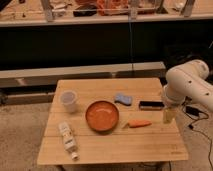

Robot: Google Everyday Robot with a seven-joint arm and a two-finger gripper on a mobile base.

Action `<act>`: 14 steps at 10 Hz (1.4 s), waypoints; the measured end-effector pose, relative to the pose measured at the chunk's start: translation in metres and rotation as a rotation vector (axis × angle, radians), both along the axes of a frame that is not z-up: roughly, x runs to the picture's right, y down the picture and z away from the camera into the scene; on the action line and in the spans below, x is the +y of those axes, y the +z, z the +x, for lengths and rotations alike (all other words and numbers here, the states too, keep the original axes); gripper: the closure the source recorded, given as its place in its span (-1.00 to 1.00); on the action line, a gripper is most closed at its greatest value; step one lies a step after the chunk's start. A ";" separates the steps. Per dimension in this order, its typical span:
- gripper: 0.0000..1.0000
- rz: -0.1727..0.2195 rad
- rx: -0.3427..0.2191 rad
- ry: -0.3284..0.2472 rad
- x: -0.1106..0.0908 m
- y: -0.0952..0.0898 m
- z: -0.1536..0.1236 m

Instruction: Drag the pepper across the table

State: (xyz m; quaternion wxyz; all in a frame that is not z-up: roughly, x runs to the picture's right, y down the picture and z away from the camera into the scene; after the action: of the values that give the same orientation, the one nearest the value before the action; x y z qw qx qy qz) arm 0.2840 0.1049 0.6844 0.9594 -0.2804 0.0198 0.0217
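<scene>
Your gripper (169, 115) hangs at the right edge of the table (115, 147), pointing down and well above the planks. Spread or closed: can't tell from this view. It's apart from the pepper (139, 123), which lies below it at roughly its 8 o'clock.

The pepper lies flat on the tabletop, long axis running 9 to 3. It's a small, slim orange thing, just beside the rim of the orange bowl (102, 115) at the bowl's 4 o'clock. Whether it touches the rim can't be told.

Above the gripper, your white arm (187, 82) comes in from the right with a bulky rounded joint past the table's right side.

Rest of the table, clocked from the bowl, which sits near the middle:
- blue sponge (123, 99) at 1 o'clock, near the rim
- flat black object (151, 105) at 2 o'clock, below the gripper and to its left; can't tell what it is
- clear plastic cup (68, 101) at 10 o'clock, upright
- white bottle (67, 139) at 8 o'clock, lying on its side near the front left corner

A dark cable (197, 125) lies on the floor right of the table. A low ledge (75, 74) runs behind the table at 12 o'clock, and a cluttered shelf (100, 21) sits higher up.
</scene>
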 end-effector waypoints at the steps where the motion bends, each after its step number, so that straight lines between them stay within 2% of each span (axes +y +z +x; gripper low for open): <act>1: -0.60 0.000 0.000 0.000 0.000 0.000 0.000; 5: -0.60 -0.001 -0.006 -0.006 0.002 0.001 -0.001; 6: -0.60 -0.006 -0.034 -0.037 0.011 0.009 -0.007; 9: -0.60 -0.018 -0.090 -0.084 0.030 0.028 -0.022; 12: -0.60 -0.034 -0.129 -0.111 0.038 0.031 -0.029; 14: -0.60 -0.047 -0.170 -0.133 0.051 0.046 -0.038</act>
State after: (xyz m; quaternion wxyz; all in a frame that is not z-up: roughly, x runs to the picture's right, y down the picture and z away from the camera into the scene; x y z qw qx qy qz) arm 0.2461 0.1562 0.7307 0.9502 -0.3016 -0.0425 -0.0664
